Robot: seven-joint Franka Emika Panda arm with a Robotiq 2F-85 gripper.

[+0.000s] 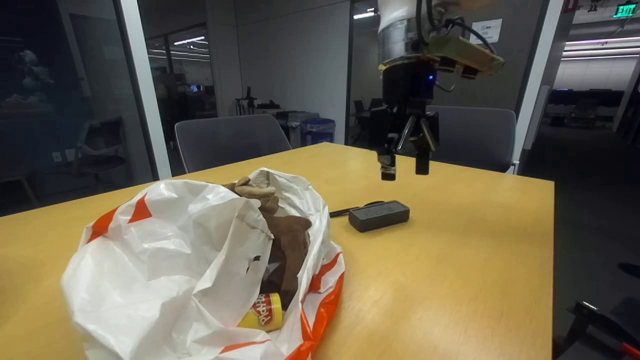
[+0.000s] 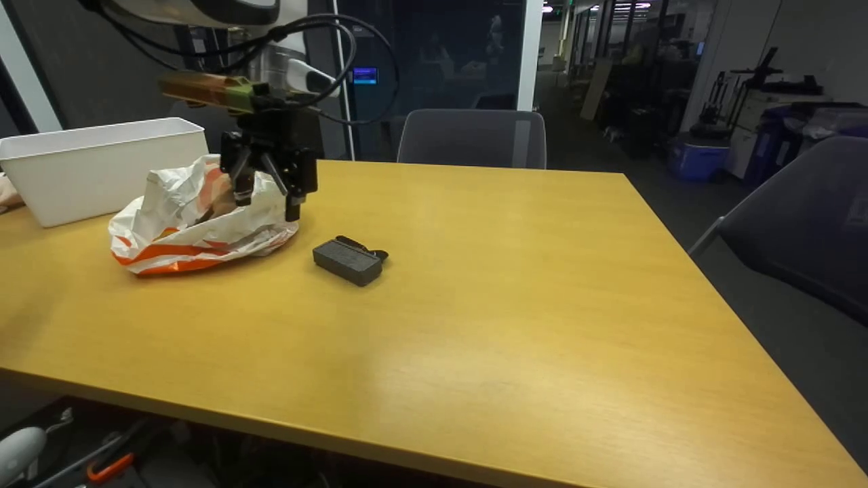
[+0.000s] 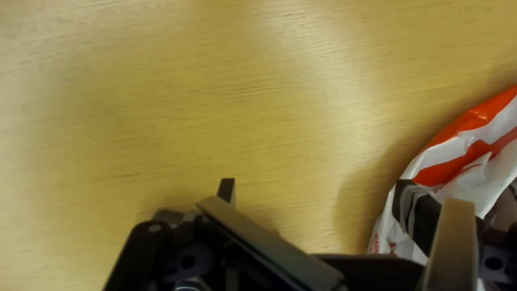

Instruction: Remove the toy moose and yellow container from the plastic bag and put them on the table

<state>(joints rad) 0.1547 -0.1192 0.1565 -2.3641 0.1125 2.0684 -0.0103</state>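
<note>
- Lettering on the yellow container (image 1: 264,314) read Play-Doh, turned sideways on a red patch.
- The plastic bag (image 1: 165,265) bore orange markings and, in the wrist view, small red characters I could not read.
- Green letters on a sign (image 1: 626,10) spelled EXIT, well beyond the right edge of the table (image 1: 450,260) in an exterior view.
- A pale sheet (image 1: 486,31) behind my arm (image 1: 401,42) bore marks too small to make out.
- That arm hung from above, with my gripper (image 1: 405,174) pointing down and clear of the tabletop.
- My jaws stood apart, tabletop showing between the fingertips (image 1: 422,165); in the wrist view one finger showed against the bag.
- The brown toy moose (image 1: 290,237) lay in the bag's mouth, partly covered by a fold of plastic.
- The container lay on its side in the bag, just beside it; whether the two touched I could not tell.
- Towards the table's far edge in an exterior view sat the bag, near a white box (image 2: 102,163) and well apart from the far right corner, with a dark block (image 2: 347,262) lying near it.
</note>
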